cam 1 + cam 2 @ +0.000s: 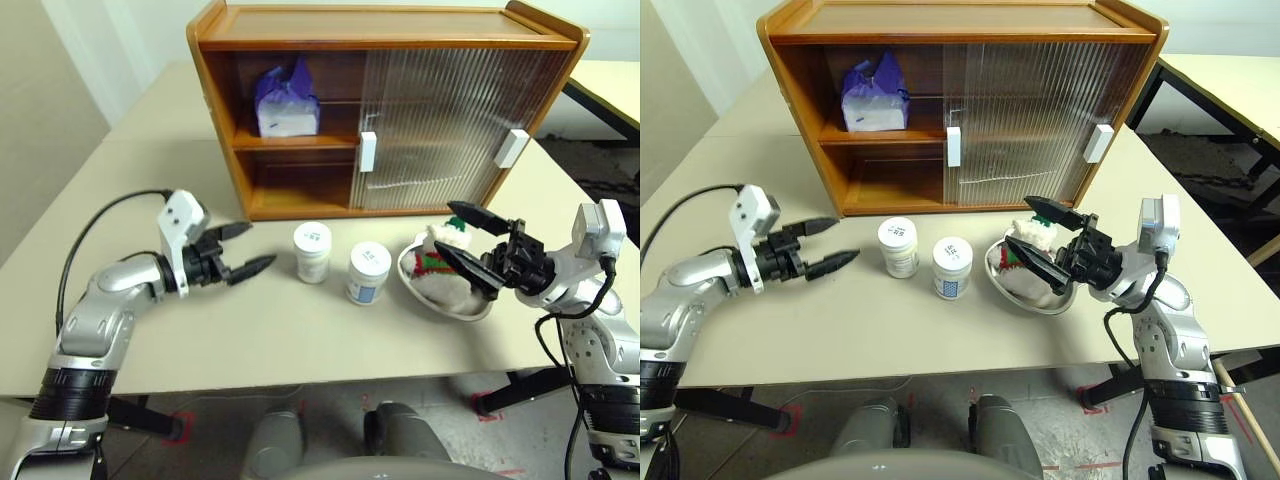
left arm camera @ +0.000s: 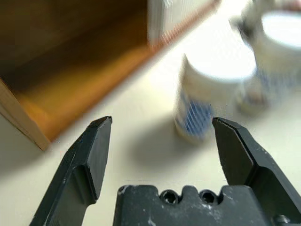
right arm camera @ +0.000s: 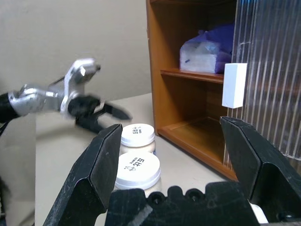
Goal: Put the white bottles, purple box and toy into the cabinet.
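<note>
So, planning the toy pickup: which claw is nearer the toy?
Right. Right claw hovers open right over the toy; left claw is beyond both bottles.

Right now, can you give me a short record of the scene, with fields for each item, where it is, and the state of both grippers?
cabinet: orange-brown wooden cabinet on the table, left side open
purple box: soft lavender tissue pack on the cabinet's inner shelf
white bottles: two squat white plastic jars standing on the table before the cabinet
toy: fluffy white plush figure lying in a shiny steel dish
left gripper: open, empty
right gripper: open, above the toy
</note>
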Motion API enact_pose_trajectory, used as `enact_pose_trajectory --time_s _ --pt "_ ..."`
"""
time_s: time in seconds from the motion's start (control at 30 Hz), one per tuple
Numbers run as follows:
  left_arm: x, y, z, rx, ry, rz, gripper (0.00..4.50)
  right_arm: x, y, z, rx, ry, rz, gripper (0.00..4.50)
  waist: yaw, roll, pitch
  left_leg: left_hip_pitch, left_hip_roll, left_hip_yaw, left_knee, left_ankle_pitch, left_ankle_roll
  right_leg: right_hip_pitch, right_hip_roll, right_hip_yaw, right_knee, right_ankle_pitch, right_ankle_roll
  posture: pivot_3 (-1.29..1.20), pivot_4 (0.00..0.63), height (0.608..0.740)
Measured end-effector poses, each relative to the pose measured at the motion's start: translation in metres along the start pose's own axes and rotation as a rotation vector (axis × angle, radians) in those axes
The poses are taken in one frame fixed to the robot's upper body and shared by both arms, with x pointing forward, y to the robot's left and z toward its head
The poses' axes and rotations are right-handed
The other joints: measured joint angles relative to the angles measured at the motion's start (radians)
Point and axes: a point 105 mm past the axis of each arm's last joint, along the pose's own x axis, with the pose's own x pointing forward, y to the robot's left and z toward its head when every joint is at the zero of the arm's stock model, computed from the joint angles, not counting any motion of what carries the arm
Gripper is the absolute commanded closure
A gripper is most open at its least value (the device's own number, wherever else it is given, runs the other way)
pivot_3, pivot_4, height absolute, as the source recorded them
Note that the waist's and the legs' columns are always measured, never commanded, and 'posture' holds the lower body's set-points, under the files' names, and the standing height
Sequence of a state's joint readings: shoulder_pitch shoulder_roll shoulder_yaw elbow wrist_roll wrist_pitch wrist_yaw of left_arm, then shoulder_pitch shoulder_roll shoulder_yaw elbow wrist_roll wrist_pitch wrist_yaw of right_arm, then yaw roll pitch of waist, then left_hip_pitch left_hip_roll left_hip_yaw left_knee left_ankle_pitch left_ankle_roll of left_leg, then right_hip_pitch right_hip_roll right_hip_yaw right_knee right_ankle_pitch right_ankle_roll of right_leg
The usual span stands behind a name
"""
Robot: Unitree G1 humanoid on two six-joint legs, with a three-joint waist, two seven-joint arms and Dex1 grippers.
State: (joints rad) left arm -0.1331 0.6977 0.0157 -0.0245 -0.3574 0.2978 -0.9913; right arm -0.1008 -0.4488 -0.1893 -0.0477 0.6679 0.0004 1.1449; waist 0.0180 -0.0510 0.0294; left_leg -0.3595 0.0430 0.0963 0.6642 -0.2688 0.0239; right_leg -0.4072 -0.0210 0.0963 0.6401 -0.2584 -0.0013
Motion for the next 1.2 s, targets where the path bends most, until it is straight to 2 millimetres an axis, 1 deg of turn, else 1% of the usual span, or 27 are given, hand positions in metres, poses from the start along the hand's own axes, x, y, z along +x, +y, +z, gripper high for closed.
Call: enact_pose_trajectory --time_s 0.07,0.2,0.3,0.37,0.5,0.73,0.97,1.0,1.07,1.13,1.2 --pt "0.002 -0.008 -0.007 -0.002 0.013 -0.04 0.07 0.0 0.0 0.0 0.0 0.0 -0.001 0.0 0.0 0.0 0.0 0.0 0.0 0.0 0.0 0.0 0.0 0.0 0.0 -0.001 0.0 0.0 0.0 0.1 0.0 0.74" --pt "0.012 -0.02 -0.011 0.022 -0.003 -0.088 0.07 0.002 0.0 0.002 -0.001 -0.001 -0.007 0.0 0.0 0.0 0.0 0.0 0.001 0.0 0.0 0.0 0.0 0.0 -0.001 -0.002 0.002 0.001 0.003 0.1 0.0 0.74" --pt "0.026 -0.032 -0.023 0.009 0.008 -0.114 0.07 0.003 0.001 0.003 -0.003 -0.001 -0.001 0.0 0.0 0.001 0.0 0.0 0.001 -0.001 0.0 0.0 0.0 0.0 0.0 -0.002 0.003 0.002 0.005 0.1 0.0 0.74" --pt "0.036 -0.035 -0.022 -0.006 -0.015 -0.1 0.07 0.004 0.001 0.003 -0.003 -0.001 -0.003 0.0 0.0 0.001 0.0 0.0 0.002 -0.001 0.0 0.0 0.0 0.0 0.001 -0.002 0.003 0.002 0.006 0.1 0.0 0.74" --pt "0.047 -0.034 -0.019 0.016 -0.009 -0.079 0.07 0.004 0.0 0.003 0.0 0.001 -0.006 0.0 0.0 0.001 -0.001 0.001 0.002 -0.001 0.0 0.0 0.0 0.0 0.002 -0.002 0.003 0.002 0.006 0.11 0.0 0.74" --pt "0.066 -0.032 -0.026 -0.049 -0.009 -0.027 0.07 0.007 0.001 0.003 0.008 0.004 -0.002 0.0 0.0 0.002 -0.001 0.001 0.002 -0.001 0.0 0.0 0.0 0.0 0.003 -0.001 0.003 0.002 0.006 0.11 0.0 0.74" --pt "0.083 -0.031 -0.022 -0.1 -0.05 -0.015 0.07 0.011 0.002 0.005 0.004 0.001 0.006 0.0 0.005 0.003 -0.002 0.001 0.001 -0.001 0.001 0.0 0.0 0.001 0.003 -0.001 0.003 0.003 0.008 0.1 0.0 0.74" --pt "0.084 -0.031 -0.022 -0.104 -0.053 -0.016 0.23 0.011 0.002 0.005 0.004 0.001 0.006 0.0 0.004 0.003 -0.002 0.001 0.0 -0.001 0.001 0.0 0.0 0.001 0.003 0.0 0.003 0.003 0.008 0.1 0.0 0.74" --pt "0.088 -0.031 -0.022 -0.116 -0.059 -0.018 0.69 0.011 0.002 0.006 0.003 0.002 0.004 0.0 0.005 0.004 -0.003 0.001 0.0 -0.001 0.001 0.0 0.0 0.001 0.002 0.0 0.003 0.003 0.009 0.1 0.0 0.74" --pt "0.089 -0.032 -0.022 -0.131 -0.064 -0.018 1.34 0.012 0.002 0.006 0.001 0.001 0.005 0.0 0.005 0.005 -0.003 0.001 -0.001 -0.001 0.001 0.0 0.0 0.001 0.002 0.001 0.003 0.004 0.01 0.1 0.0 0.74" --pt "0.09 -0.032 -0.022 -0.134 -0.064 -0.019 1.4 0.012 0.003 0.007 -0.003 0.0 0.01 0.0 0.004 0.005 -0.003 0.001 -0.001 -0.001 0.002 0.0 0.0 0.001 0.002 0.001 0.003 0.004 0.01 0.1 0.0 0.74"
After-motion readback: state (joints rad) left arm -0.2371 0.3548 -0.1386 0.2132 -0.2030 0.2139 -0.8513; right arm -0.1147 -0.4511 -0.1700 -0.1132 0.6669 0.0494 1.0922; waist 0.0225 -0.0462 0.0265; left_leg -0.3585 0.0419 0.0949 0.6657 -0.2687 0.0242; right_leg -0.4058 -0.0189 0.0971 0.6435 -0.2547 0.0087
